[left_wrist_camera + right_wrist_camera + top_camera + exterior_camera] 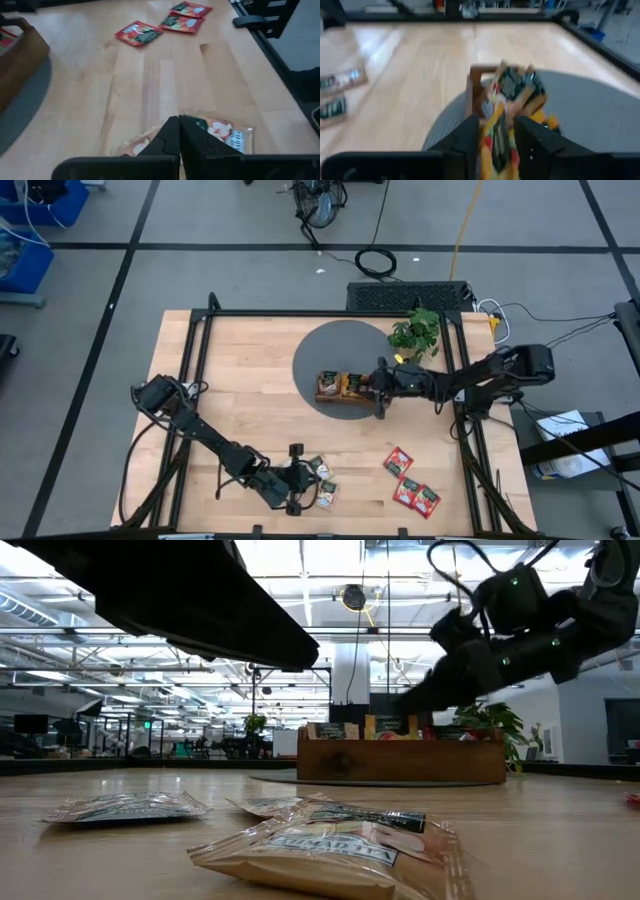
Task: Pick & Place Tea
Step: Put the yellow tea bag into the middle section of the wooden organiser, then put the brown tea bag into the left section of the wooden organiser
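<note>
**Two arms, two jobs: one over loose tea, one at the tray**

The left gripper (296,477) was at the near edge of the table, right above the pale tea sachets (322,483). In the left wrist view its two fingers (176,142) were pressed together with nothing between them. One pale sachet (224,134) lay flat just past the fingertips and a bit to one side. Another pale one (136,146) peeked out on the other side. So the tea was right in front of the closed jaws, but well below them, and the jaws would need to open before they could take one. The left arm was by far the nearer arm for these.

Farther along the near edge, toward the right corner, lay the red sachets (412,480). They were flat on the wood and well apart from both grippers.

Farther still, near the middle of the table, the wooden tray (339,390) sat on a round grey mat (330,355). The right gripper (379,391) was at the tray's right end. Its jaws were narrow and opening, with an orange sachet (499,135) standing in the tray just ahead of the fingers. Other sachets stood inside too. I think the gripper was letting this one go.

A green plant (417,333) stood past the tray near the far right corner.
</note>
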{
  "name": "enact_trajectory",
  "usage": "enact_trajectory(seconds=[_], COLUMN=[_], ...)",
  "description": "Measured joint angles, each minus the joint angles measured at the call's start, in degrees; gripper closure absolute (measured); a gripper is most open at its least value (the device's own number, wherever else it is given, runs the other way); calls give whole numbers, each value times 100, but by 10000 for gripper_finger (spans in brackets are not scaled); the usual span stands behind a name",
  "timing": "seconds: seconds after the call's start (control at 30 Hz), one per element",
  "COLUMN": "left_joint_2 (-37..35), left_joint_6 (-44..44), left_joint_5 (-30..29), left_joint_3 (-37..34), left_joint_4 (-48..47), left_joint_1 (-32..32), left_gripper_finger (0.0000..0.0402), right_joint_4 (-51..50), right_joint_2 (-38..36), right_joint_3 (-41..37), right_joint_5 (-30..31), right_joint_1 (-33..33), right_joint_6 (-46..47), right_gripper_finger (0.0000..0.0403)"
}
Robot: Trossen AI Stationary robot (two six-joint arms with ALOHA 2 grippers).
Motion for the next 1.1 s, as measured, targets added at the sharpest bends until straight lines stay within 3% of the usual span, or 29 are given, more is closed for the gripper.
enact_trajectory(seconds=[0.17,0.3,0.43,0.5,0.67,0.93,1.1], left_joint_2=[0,0,0,2,2,2,95], left_joint_6=[-116,-356,-1244,-1499,-1842,-2125,-2252], left_joint_5=[6,14,890,1210,1170,605,886], left_joint_3=[0,0,7,7,7,7,6], left_joint_4=[44,37,-239,-330,-334,-741,-969], left_joint_1=[-2,-22,-24,-30,-51,139,237], left_gripper_finger=[380,381,397,394,380,397,383], right_joint_4=[-160,-245,-463,-502,-407,73,78], right_joint_2=[-552,-950,-985,-878,-503,594,1432], right_joint_3=[0,41,193,195,170,430,1142], right_joint_5=[-96,-480,-188,86,912,859,396], right_joint_1=[78,767,1784,2236,3037,3505,3503], right_joint_6=[438,377,77,-50,-81,446,409], right_gripper_finger=[264,274,312,335,396,401,400])
